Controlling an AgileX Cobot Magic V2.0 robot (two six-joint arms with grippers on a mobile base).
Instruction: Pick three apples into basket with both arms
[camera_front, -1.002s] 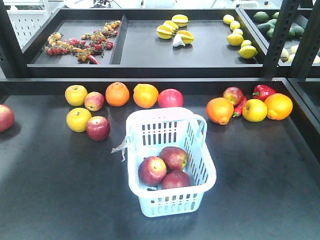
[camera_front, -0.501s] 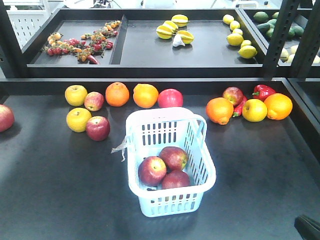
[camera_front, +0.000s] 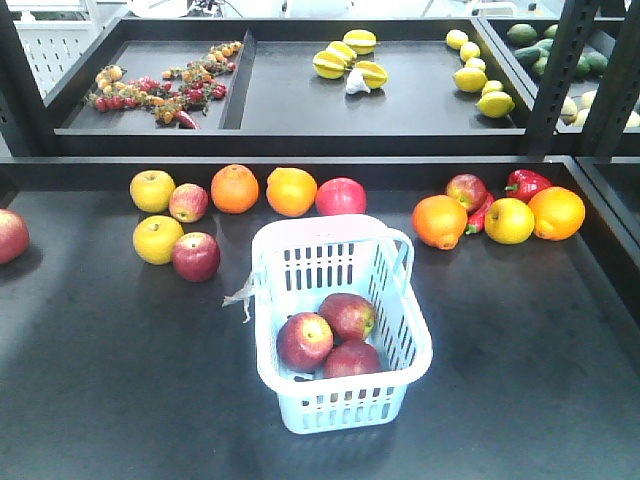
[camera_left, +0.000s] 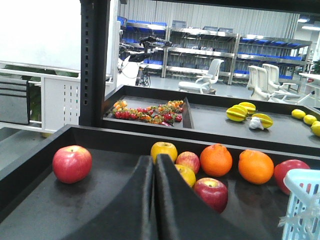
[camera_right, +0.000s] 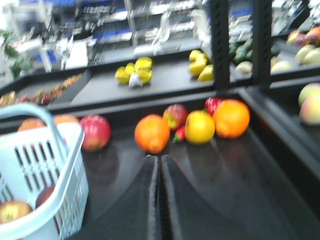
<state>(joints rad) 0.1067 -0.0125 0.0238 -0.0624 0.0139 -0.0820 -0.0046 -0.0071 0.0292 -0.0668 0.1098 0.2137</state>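
The black arm tip seen at the front view's lower right corner is gone. Three dark red, yellow-streaked apples (camera_front: 329, 338) lie touching inside the pale blue slotted plastic basket (camera_front: 408, 318). Left pincer (camera_left: 153, 165) and right pincer (camera_right: 160, 165) each have jaws pressed together, empty, above the black counter (camera_front: 120, 350).

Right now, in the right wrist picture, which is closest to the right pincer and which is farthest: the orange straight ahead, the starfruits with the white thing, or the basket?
From the right pincer, shut:
1. Basket, beside it on the left.
2. Orange, just ahead, slightly left.
3. Starfruits, far back on the raised tray.
The basket and the orange are nearly a tie.
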